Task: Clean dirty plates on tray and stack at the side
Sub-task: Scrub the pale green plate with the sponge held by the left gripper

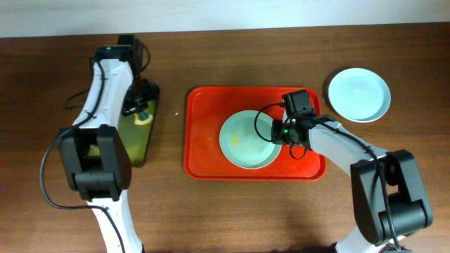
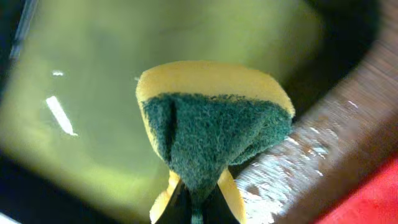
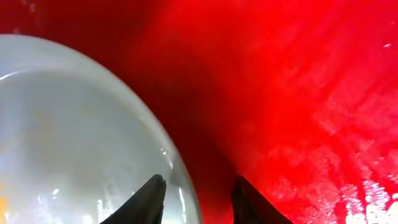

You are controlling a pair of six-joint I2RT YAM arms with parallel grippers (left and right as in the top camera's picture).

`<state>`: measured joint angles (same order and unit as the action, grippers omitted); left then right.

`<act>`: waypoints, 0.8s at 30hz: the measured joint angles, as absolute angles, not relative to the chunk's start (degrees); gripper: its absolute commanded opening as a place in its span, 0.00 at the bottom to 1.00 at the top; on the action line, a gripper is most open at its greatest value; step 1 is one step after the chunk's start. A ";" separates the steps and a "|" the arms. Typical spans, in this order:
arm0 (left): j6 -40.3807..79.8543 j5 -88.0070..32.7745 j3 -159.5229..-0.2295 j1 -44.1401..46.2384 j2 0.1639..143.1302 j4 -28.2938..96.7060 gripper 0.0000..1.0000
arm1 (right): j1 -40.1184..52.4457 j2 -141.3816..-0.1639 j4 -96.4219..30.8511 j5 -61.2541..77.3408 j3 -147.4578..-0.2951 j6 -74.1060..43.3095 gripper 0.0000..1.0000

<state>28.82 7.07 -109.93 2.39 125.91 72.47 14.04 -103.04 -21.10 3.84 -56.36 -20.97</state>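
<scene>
The left hand (image 2: pixel 196 208) pinches a sponge (image 2: pixel 214 124). The right hand (image 3: pixel 198 199), spread, straddles the mint plate (image 3: pixel 74 137) at its 3 o'clock rim on the red tray (image 3: pixel 298 93).

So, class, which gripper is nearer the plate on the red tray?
Right. The right gripper straddles the plate rim; the left gripper holds a sponge over the green tray.

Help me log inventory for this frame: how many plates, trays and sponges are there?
Plates: 2, mint plate, pale blue plate
Trays: 2, red tray, olive tray
Sponges: 1, sponge
Total: 5
</scene>
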 measured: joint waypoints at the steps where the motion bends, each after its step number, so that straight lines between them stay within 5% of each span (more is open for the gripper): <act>1: 28.01 6.57 -109.93 3.97 125.91 71.99 0.00 | 14.04 -103.20 -20.95 3.84 -56.47 -20.99 0.37; 5: 26.98 5.89 -109.93 9.89 125.91 70.83 0.00 | 14.02 -103.31 -20.93 3.90 -56.51 -21.02 0.26; 8: 26.96 4.29 -109.93 14.68 125.91 70.52 0.00 | 14.02 -103.46 -21.26 5.48 -56.55 -21.08 0.05; 24: 31.09 -3.07 -106.48 33.65 126.13 64.10 0.00 | 13.93 -103.90 -22.87 13.67 -56.84 -27.03 0.04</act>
<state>31.09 -3.07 -106.48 33.65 126.13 64.10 13.93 -103.90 -22.87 13.67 -56.84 -27.03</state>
